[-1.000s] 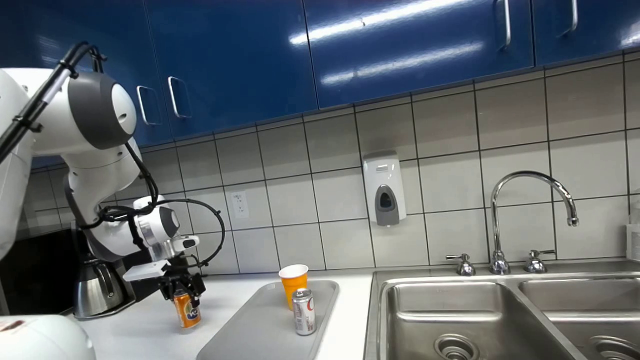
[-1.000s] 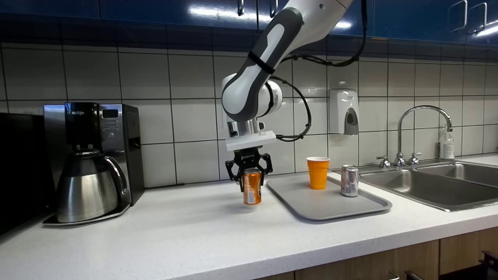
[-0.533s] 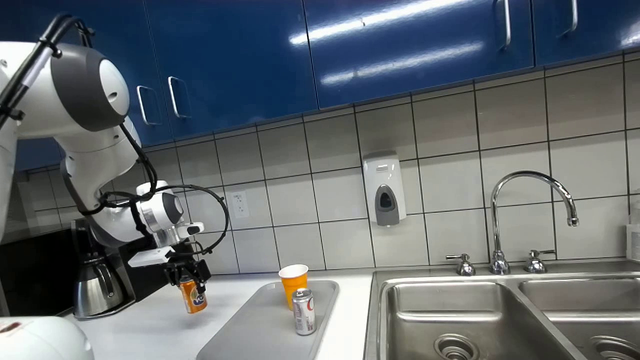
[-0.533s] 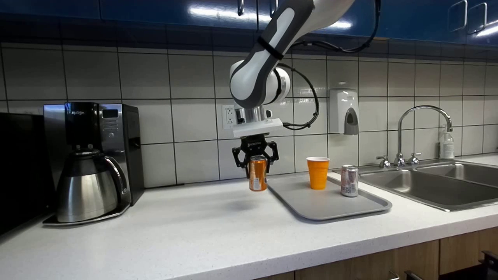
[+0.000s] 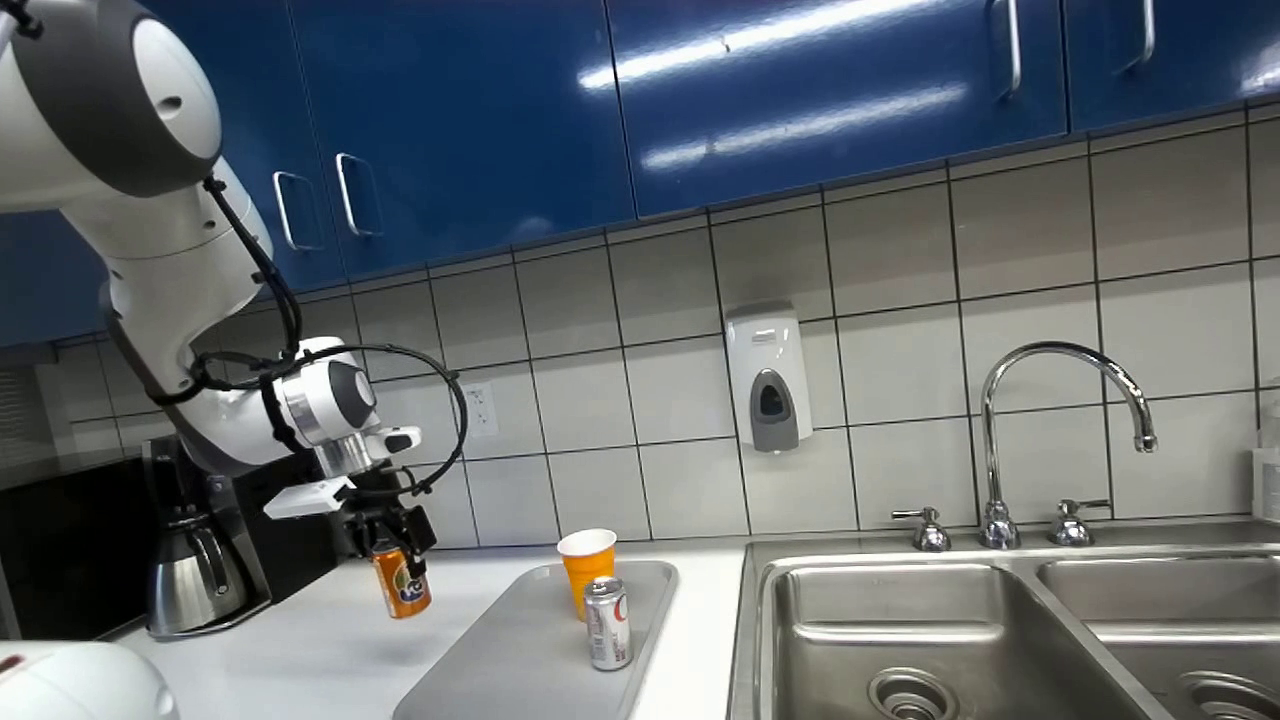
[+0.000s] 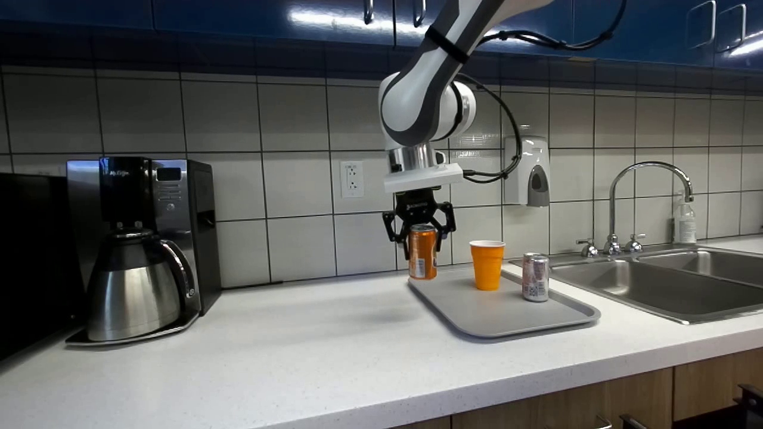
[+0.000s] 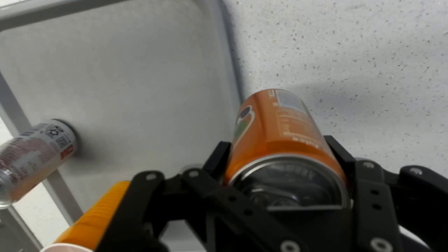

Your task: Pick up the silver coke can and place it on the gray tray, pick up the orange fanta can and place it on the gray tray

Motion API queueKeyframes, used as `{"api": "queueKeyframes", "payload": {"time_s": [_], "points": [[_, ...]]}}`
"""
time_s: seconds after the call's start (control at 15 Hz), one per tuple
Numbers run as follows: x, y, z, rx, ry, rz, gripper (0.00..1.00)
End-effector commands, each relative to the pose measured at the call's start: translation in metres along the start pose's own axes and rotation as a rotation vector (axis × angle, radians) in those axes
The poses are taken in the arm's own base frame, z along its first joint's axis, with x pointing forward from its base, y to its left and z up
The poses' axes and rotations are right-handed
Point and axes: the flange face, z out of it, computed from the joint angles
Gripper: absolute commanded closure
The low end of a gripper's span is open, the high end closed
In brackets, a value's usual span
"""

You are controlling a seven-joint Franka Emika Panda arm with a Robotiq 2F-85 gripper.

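The orange fanta can point(image 6: 422, 256) is hanging with its long axis running close to upright, its metal lid pointing up toward the gripper point(image 6: 424, 245) and its base pointing down toward the white counter point(image 6: 238, 369). In an exterior view the orange fanta can point(image 5: 403, 585) is slanting, base to the lower right, so I am not able to tell whether it is hanging exactly plumb. In the wrist view the lid is facing the camera and the base is pointing away.

Its orange skin is shining a little, a silvery rim is circling the lid, and a pale code panel is showing low on one side. A logo in dark blue, green and white is wrapping round another part.

The gripper is clamping the can between its fingers point(image 7: 217, 161), which are pressing on opposite sides of the upper part; the lower part is sticking out below them. The base is hovering clear of the counter, with the edge of the gray tray point(image 6: 495, 313) running near it. On that tray the silver coke can point(image 6: 536, 279) is standing upright, red marking its pale side, with an orange cup point(image 6: 487, 267) standing near it
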Motion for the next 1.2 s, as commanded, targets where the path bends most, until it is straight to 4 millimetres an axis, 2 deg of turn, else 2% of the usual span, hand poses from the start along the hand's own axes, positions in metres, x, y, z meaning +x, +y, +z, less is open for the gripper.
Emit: {"api": "queueKeyframes", "payload": {"time_s": [0.0, 0.2, 0.6, 0.8, 1.13], "points": [[-0.006, 0.037, -0.011, 0.003, -0.003, 0.065, 0.58], [0.006, 0.060, -0.005, -0.004, -0.016, 0.103, 0.58], [0.031, 0.102, 0.024, -0.026, -0.066, 0.190, 0.58], [0.033, 0.110, 0.041, -0.037, -0.094, 0.208, 0.58], [0.032, 0.106, 0.069, -0.053, -0.143, 0.208, 0.58]]}}
